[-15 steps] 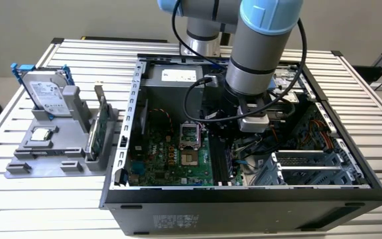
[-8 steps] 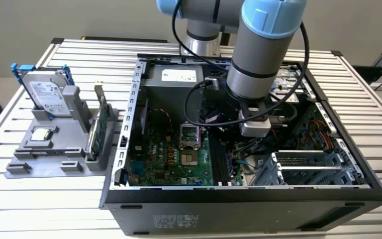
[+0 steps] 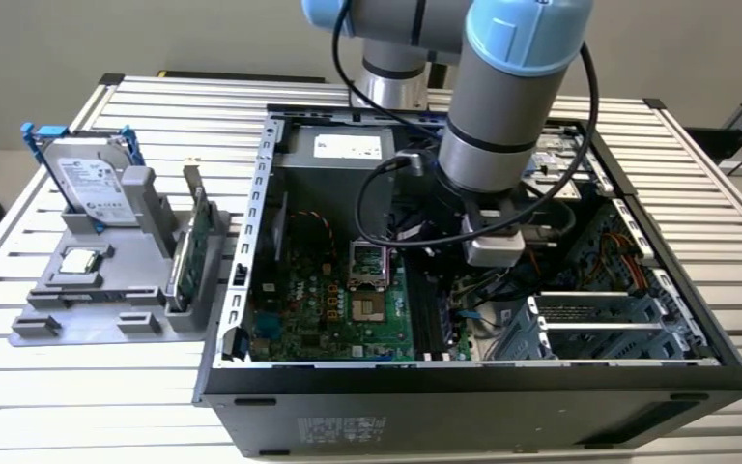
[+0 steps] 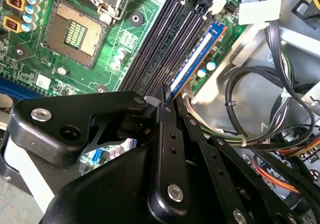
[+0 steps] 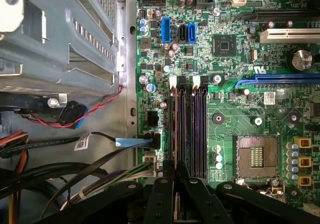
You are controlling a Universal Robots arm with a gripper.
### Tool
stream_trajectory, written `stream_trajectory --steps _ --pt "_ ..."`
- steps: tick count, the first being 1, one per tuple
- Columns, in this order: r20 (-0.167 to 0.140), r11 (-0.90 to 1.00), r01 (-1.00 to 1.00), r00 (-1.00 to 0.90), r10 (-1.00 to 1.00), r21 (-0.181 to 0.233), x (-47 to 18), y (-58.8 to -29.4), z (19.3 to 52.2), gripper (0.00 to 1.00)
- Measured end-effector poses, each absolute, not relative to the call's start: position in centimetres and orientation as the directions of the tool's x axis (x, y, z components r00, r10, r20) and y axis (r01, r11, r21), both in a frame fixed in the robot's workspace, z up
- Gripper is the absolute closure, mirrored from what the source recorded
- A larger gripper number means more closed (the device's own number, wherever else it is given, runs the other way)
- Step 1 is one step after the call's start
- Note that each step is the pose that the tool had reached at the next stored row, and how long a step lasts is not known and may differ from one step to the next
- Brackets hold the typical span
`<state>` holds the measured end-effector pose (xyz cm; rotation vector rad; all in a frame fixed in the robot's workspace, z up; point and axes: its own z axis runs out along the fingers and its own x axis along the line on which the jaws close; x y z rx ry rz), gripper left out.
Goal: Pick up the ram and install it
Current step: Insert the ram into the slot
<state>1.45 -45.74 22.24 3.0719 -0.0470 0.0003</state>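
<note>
The ram (image 4: 197, 56) is a thin stick seen edge-on, with a blue and white label on its side. My gripper (image 4: 167, 96) is shut on its near end, black fingers pinching both faces. In the first wrist view the ram (image 5: 175, 129) runs as a thin coppery line along the memory slot closest to the case wall, with the gripper (image 5: 175, 166) over its end. The neighbouring black slots (image 5: 197, 134) stand bare. I cannot tell whether the stick is seated or just above the slot. In the exterior view the arm's wrist (image 3: 494, 242) reaches down into the open computer case (image 3: 474, 382).
The processor socket (image 5: 257, 156) lies beside the slots. Bundled cables (image 4: 260, 99) and a metal drive cage (image 5: 60, 34) crowd the other side. Outside the case, on the exterior view's left, a grey holder (image 3: 36, 329) carries a hard drive (image 3: 88, 179), a silver chip (image 3: 81, 259) and an upright green card (image 3: 188, 256).
</note>
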Motion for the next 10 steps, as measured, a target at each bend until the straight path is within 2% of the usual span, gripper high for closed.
stream_trajectory --steps 10 --pt "0.004 -0.997 -0.03 1.0 -0.03 0.07 1.4 -45.75 22.06 1.0"
